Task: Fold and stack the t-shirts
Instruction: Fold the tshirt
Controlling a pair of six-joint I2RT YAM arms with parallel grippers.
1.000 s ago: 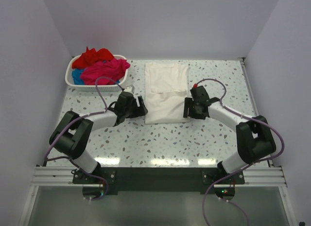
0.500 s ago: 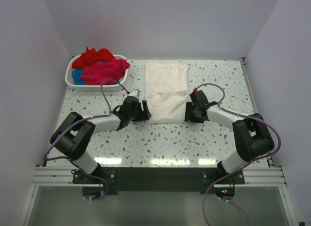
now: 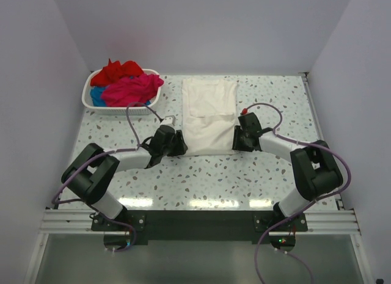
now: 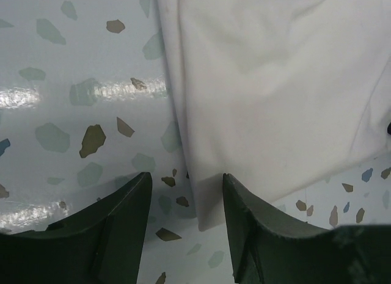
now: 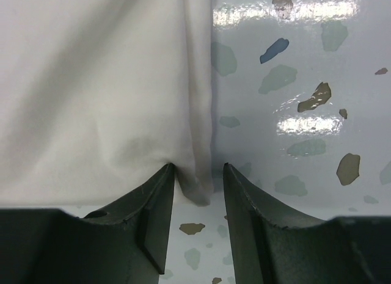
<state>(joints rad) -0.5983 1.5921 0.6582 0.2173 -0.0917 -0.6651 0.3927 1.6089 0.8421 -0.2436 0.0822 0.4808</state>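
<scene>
A white t-shirt (image 3: 209, 113), folded into a long strip with no print showing, lies flat at the middle back of the table. My left gripper (image 3: 181, 143) is low at its near left corner. In the left wrist view the left gripper (image 4: 186, 183) is open and the corner of the white t-shirt (image 4: 269, 82) lies between the jaws. My right gripper (image 3: 236, 139) is low at the near right corner. In the right wrist view the right gripper (image 5: 198, 171) is open around the shirt's folded edge (image 5: 201, 113). Red (image 3: 119, 71), magenta (image 3: 133, 88) and blue (image 3: 96, 96) tees lie piled in the basket.
The white slatted basket (image 3: 116, 109) stands at the back left of the speckled table (image 3: 201, 180). Walls close in the left, back and right sides. The arm bases sit on the rail at the near edge.
Both grippers have partly closed at the white shirt's near corners. The shirt itself has not moved.
</scene>
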